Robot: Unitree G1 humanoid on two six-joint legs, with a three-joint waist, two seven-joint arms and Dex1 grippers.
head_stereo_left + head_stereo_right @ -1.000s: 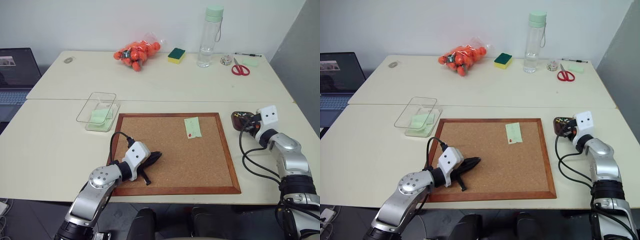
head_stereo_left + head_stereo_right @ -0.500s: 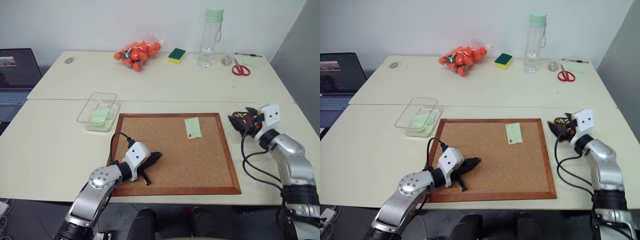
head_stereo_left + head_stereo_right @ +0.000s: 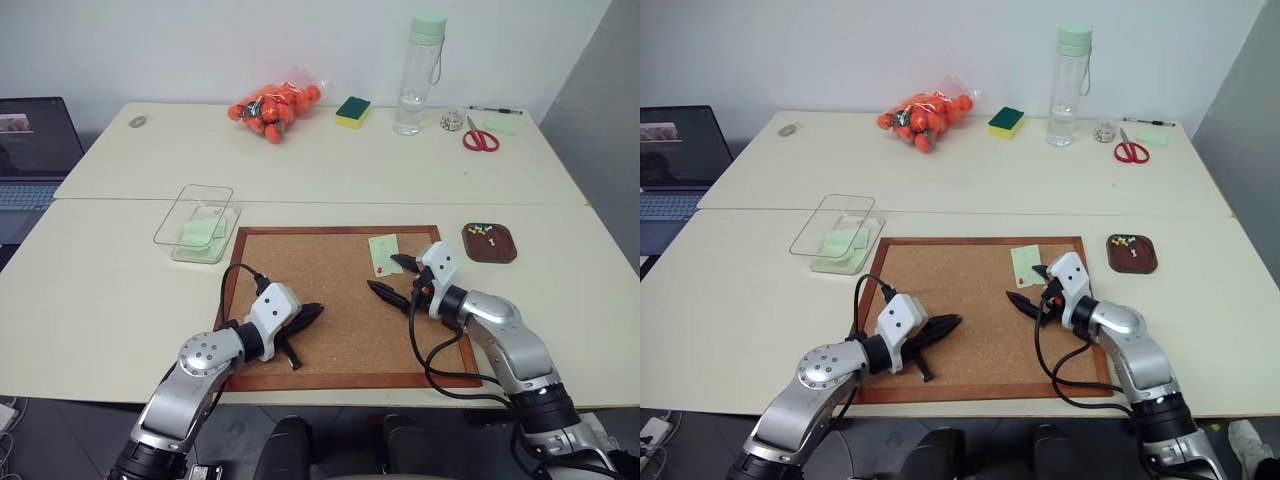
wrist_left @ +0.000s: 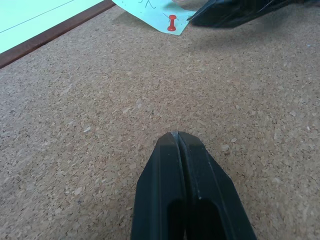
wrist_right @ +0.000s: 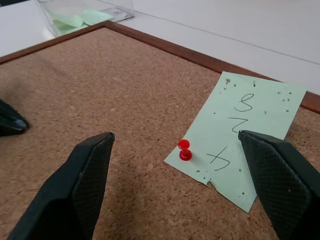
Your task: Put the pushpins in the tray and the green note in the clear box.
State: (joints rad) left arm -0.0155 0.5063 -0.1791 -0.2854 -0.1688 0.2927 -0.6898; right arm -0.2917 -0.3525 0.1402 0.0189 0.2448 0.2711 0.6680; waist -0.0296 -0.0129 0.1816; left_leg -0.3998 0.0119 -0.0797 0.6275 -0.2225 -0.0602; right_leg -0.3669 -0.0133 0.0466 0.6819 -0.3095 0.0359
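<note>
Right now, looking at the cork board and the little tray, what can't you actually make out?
- Pins in the tray: too small in the head views to count.
- Red pin: whether its tip still sits in the cork board is hidden under the green note.
- Contents of the clear box: pale green slips, number unclear through the walls.
- Note's handwriting: readable only in part in the right wrist view.

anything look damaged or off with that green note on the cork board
Yes. The green note is peppered with small pinholes and torn at the middle of its lower edge, and it sits slightly askew, held to the cork board by one red pushpin.
</note>
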